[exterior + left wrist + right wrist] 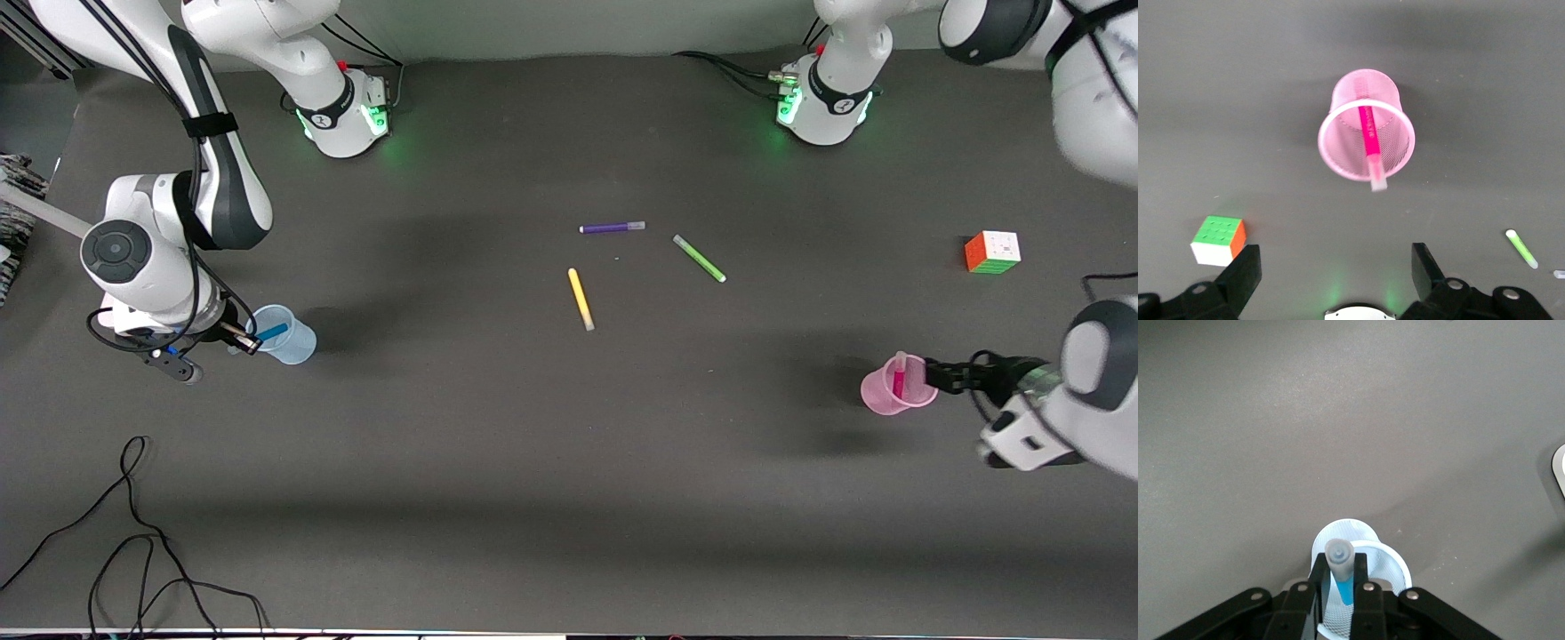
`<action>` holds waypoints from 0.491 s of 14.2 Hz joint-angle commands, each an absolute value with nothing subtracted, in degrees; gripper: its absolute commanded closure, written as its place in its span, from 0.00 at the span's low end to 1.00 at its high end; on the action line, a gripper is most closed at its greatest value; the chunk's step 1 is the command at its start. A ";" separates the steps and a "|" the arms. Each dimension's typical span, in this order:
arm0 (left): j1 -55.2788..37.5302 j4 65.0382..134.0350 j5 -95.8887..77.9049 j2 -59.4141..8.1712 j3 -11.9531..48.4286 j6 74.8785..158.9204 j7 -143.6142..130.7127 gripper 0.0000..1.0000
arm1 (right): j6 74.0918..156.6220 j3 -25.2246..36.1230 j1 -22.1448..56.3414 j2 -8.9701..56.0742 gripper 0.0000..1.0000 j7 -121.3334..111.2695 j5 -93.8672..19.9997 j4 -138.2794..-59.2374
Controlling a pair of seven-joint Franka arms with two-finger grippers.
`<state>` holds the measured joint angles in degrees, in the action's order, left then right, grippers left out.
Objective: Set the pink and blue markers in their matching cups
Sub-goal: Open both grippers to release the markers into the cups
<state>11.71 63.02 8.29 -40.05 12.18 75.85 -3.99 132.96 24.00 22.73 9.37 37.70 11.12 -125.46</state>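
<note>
I use the pink cup [896, 391] as my landmark; it stands upright on the dark table [533, 462] toward the left arm's end. The pink marker [899, 380] stands inside it, leaning against the rim, its pale cap poking above the edge. In the left wrist view I see my left gripper [1335, 267] with its fingers spread wide apart and holding nothing, the pink cup [1365, 133] and pink marker [1370, 143] apart from them. In the front view the left gripper [942, 373] hangs just beside the cup's rim.

Well apart from the pink cup, toward the right arm's end of the table, stands the blue cup [286, 334]. My right gripper [244, 338] is over its rim, fingers clamped on the blue marker [271, 332], whose lower end is inside the cup. The right wrist view shows the fingers [1361, 577] pressed against the blue marker [1340, 570] over the blue cup [1388, 567].

Between the two cups, farther from the front camera than the pink cup, lie a yellow marker [581, 300], a green marker [699, 259] and a purple marker [612, 228]. A colour cube [992, 252] sits farther from the camera than the pink cup.
</note>
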 commanded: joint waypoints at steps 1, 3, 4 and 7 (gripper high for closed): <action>13.54 70.63 6.95 -29.65 12.30 77.85 -2.99 0.00 | 133.86 24.79 23.47 9.14 0.00 36.65 12.30 -126.04; 13.01 76.17 6.68 -22.97 12.30 82.33 -2.99 0.00 | 133.42 24.79 23.64 8.97 0.00 35.69 12.39 -125.60; 12.75 78.81 6.68 -20.07 12.39 84.27 -2.99 0.00 | 131.50 24.70 23.64 8.70 0.00 33.25 12.31 -124.64; 12.66 88.64 6.42 -11.02 12.66 91.55 -3.16 0.00 | 123.42 24.70 23.38 8.35 0.00 25.52 9.95 -118.05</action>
<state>12.54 77.42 7.19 -19.49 13.12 85.57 -3.45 128.27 24.04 22.78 9.19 30.80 11.10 -122.09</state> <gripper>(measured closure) 0.000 0.075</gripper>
